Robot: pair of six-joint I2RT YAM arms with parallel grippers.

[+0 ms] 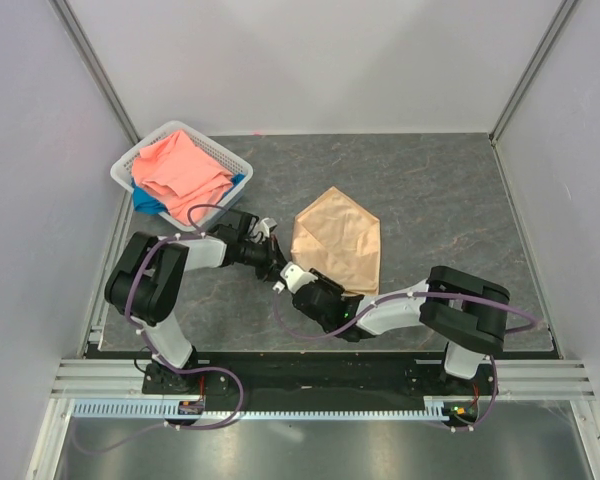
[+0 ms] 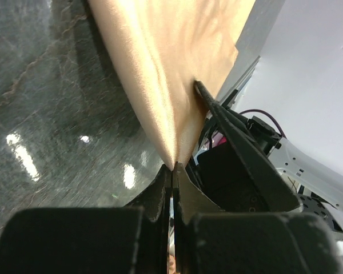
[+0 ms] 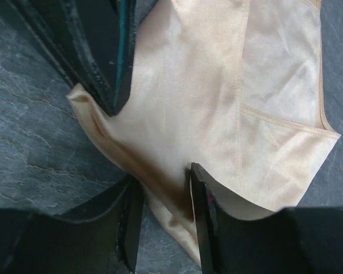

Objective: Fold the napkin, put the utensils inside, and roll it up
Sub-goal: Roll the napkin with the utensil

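Grey stone-pattern table, white walls on three sides. The napkin lies mid-table, folded to a five-sided shape with its point away from the arms. Overlapping hems in the right wrist view confirm the doubled layers.

Both tools are at its near-left corner.
- Left tool: fully closed, pinching the cloth corner and lifting it into a ridge off the table.
- Right tool: partly open, fingers straddling the near edge just beside the left one. I see nothing clamped in it.

Fork: not in the open in any view. A brown streak shows through the satin along the near edge and runs between the right fingers. It may be the fork under the fold, but could be shadow, and I can't tell which.

Step, my read: folding is done and this is the start of the roll, with the fork tucked in if that streak is it.

The next move needs the left tool to let go while the right one closes on the cloth, before the roll away from the bases. The turn has to stay tight so the fork doesn't slide out, since satin looks slippery and likely to spring open. The right tool would have to close before pulling.

A basket at the far left holds a pink cloth over a blue cloth, well apart from the work.

Writing: no brands, labels or text readable in any view.
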